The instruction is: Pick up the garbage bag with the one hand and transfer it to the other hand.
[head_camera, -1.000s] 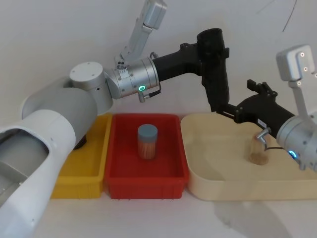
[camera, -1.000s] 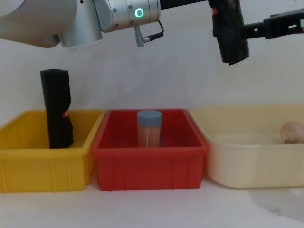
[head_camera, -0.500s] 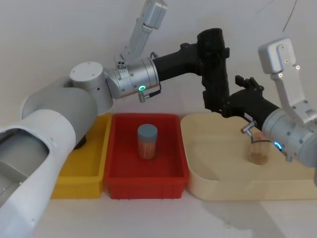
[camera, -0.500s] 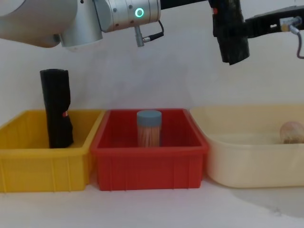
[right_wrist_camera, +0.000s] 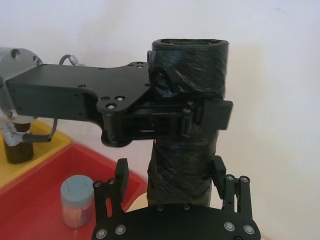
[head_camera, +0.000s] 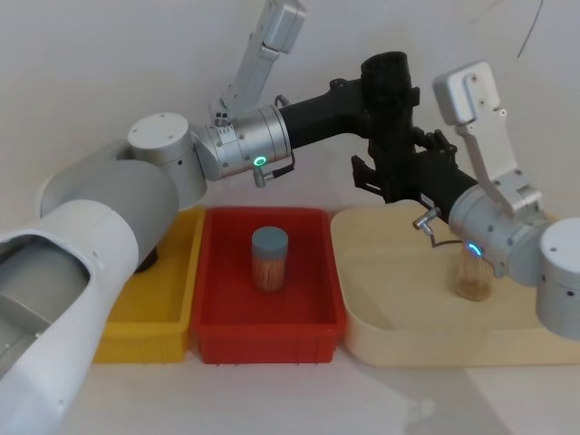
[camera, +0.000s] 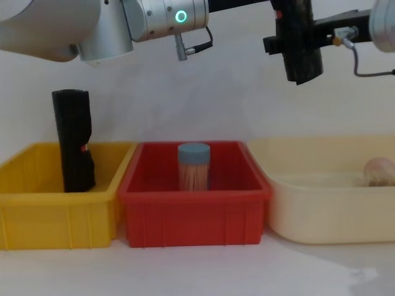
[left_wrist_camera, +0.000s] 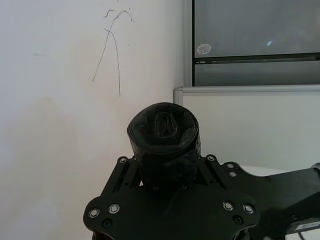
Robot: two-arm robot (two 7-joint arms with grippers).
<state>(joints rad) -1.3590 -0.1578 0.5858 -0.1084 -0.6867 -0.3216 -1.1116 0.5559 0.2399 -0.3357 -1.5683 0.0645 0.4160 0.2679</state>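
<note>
The garbage bag, a black crinkly roll, hangs upright high above the bins. My left gripper is shut on its upper part; the clamp crosses the roll. My right gripper is open around the roll's lower part, one finger on each side with small gaps. From the chest view the bag hangs at the top right, with the right gripper beside it. The left wrist view looks along the roll's end.
A second black roll stands in the yellow bin at the left. The red bin in the middle holds a grey-lidded jar of sticks. The beige tray on the right holds a small jar.
My right arm has swung left from over the beige tray, and its open fingers now straddle the bag's lower part. The left arm and the bag have stayed still.
</note>
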